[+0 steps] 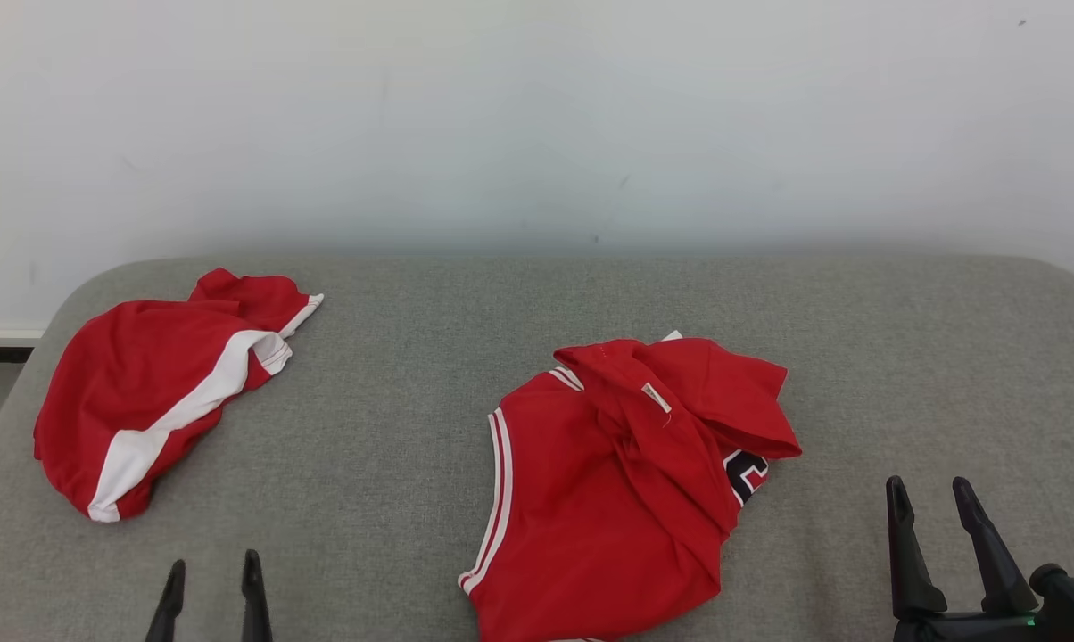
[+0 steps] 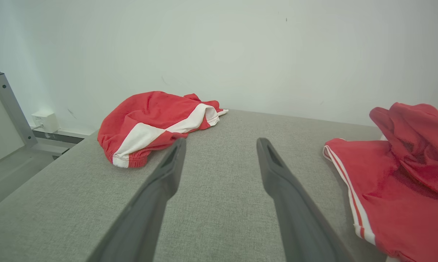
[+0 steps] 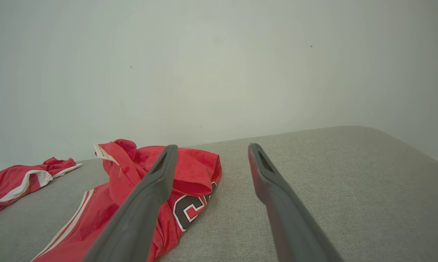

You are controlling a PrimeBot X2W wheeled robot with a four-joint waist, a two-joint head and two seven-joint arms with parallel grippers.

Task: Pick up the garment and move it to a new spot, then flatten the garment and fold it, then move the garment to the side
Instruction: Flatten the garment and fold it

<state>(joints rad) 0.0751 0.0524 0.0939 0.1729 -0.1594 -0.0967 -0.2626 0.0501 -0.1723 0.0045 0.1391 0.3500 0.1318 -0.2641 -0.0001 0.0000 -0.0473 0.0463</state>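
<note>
head view: a crumpled red jersey with white-striped trim (image 1: 608,481) lies in a heap at the near middle of the grey fabric-covered table (image 1: 394,428). I take it to be the garment to pick up. a second piece, red shorts with a white side band (image 1: 153,392), lies well apart at the far left. the left gripper (image 1: 213,563) sits low at the left and the right gripper (image 1: 928,483) low at the right. both have their fingers spread wide and hold nothing. the pick-up looks not yet begun. to do it well, pinch a raised fold near the top of the heap rather than the flat hem, take one layer only if possible, and lift straight up so the cloth hangs free before it is carried to bare table

left wrist view: the wide fingers of the left gripper (image 2: 222,141) point at bare table between the shorts and the jersey's striped edge. this view adds a small white box (image 2: 44,122) and a grey metal post (image 2: 11,109) by the wall

right wrist view: the right gripper (image 3: 211,146) points just past the jersey's right side. it shows the dark lettering (image 3: 188,211) and a pale label (image 3: 103,153) more plainly, and the folded-over flap that hides part of the print
</note>
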